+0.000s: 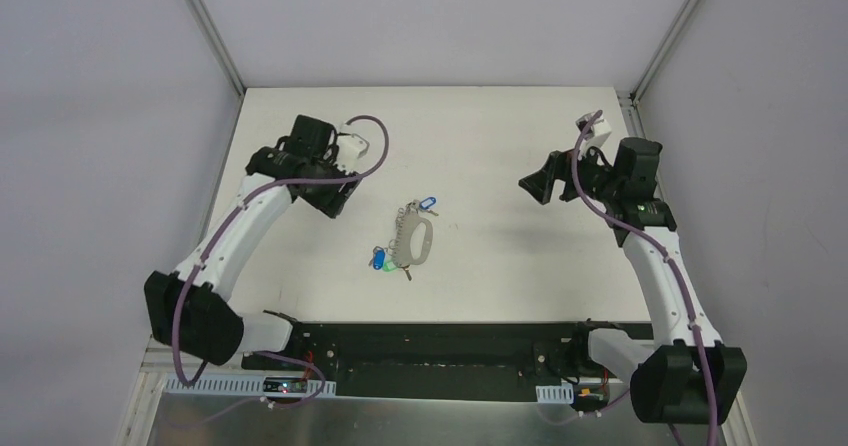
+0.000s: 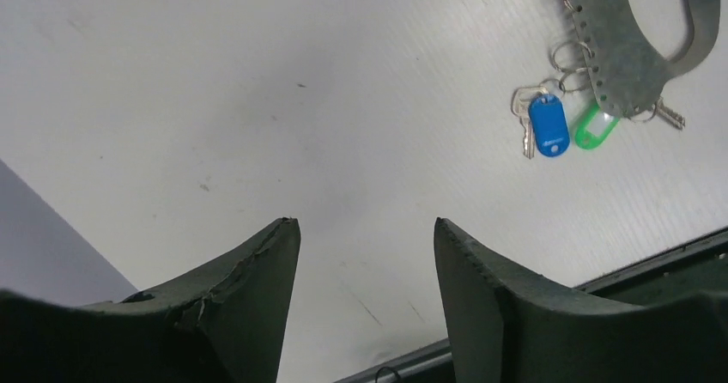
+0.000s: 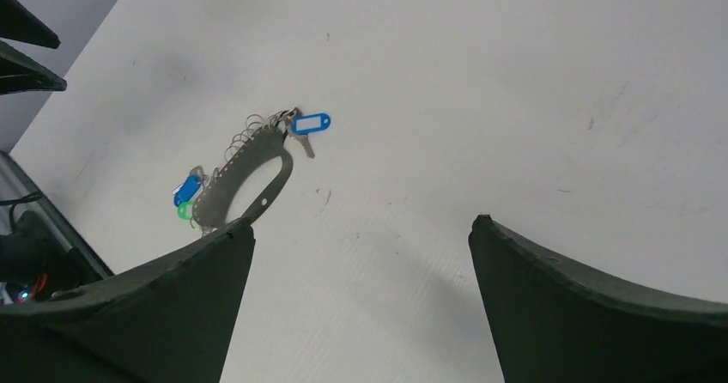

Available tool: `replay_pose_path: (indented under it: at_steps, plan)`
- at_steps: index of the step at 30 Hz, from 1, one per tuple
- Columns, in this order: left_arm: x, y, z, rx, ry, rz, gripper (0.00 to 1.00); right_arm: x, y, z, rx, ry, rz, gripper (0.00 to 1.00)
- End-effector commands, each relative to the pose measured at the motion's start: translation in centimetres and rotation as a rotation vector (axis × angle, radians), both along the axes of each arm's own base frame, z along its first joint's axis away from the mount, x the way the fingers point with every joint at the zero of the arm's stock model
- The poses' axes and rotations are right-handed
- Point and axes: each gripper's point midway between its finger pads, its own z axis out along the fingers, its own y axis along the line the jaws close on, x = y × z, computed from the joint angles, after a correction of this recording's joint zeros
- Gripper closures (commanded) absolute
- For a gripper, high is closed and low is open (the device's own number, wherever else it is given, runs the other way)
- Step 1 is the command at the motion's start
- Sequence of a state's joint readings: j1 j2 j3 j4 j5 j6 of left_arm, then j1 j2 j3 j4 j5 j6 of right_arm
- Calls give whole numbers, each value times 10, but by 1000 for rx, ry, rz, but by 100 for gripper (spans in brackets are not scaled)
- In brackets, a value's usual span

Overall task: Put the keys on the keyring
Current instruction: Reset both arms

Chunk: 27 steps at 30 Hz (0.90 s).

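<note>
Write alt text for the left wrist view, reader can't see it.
The left gripper stands open over the white table, nothing between its dark fingers. At upper right lies the pale grey keyring with its row of small metal rings, and a blue-headed key and a green-headed key lie at its end.

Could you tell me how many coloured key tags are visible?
3: blue tag and green tag at the keyring's near end, second blue tag at its far end.
</note>
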<state>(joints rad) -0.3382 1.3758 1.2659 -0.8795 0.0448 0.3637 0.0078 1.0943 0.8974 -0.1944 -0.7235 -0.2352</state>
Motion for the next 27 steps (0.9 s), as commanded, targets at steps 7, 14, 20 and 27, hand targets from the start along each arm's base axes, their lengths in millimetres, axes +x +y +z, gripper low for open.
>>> replay_pose_path:
  at_steps: [7, 14, 20, 27]
  plan:
    - [28, 30, 71, -312, -546, 276, 1, -13, -7, 15, 2, -35, -63, 0]
    - [5, 46, 94, -320, -669, 310, 1, -18, -9, 25, -2, -124, -76, 0]
    - [-14, 51, 112, -416, -826, 366, 1, -18, -17, 31, -27, -166, -125, 0]
    - [-13, 46, 96, -441, -791, 368, 1, -19, -19, 34, -29, -171, -143, 0]
